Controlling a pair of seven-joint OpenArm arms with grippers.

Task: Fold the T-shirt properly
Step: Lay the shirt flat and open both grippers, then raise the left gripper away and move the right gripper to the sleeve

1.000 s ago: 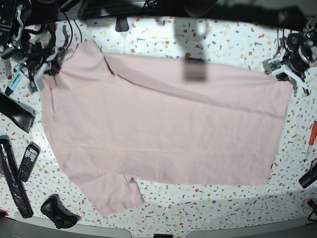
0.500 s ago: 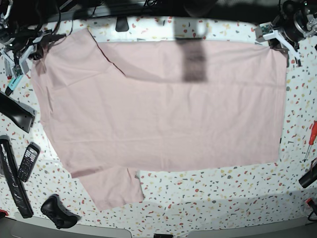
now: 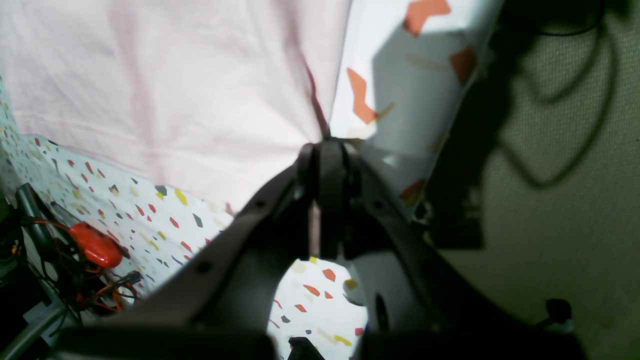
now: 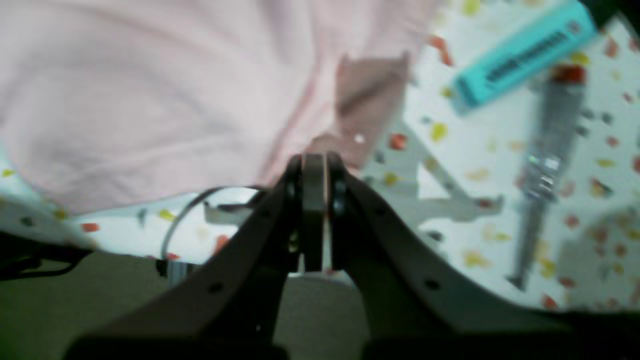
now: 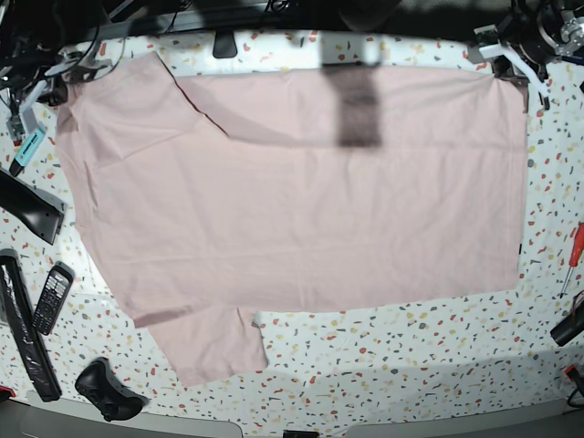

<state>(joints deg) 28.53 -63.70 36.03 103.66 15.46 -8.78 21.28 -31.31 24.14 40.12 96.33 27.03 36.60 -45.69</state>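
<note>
Left gripper (image 3: 324, 150): jaws closed tight on a pinch of the T-shirt (image 3: 165, 95), cloth edge gathered into a crease right at the tips. Ahead of the jaws and to their left the pink fabric spreads wide; to their right, bare speckled table (image 3: 390, 60), then its edge and a dark floor with a loose cable (image 3: 560, 165). Below-left of the jaws, near the table edge, a red tool handle (image 3: 95, 245) among wires.

Right gripper (image 4: 314, 162): jaws closed flat together on the shirt's edge, a small fold of cloth bunched just above the tips. Fabric runs up and to the left of the jaws. To the right, apart from the cloth, a teal bar (image 4: 520, 55) and a grey pen-like tool (image 4: 545, 165) lie on the table, blurred.

Base view: the shirt lies spread plain side up over most of the table, both far corners held, one sleeve sticking out at the near-left edge. A dark shadow patch falls on the cloth near the far edge. Left of the shirt: a phone (image 5: 52, 297) and a black game controller (image 5: 105, 387). Right of it: a red screwdriver (image 5: 574, 253).
</note>
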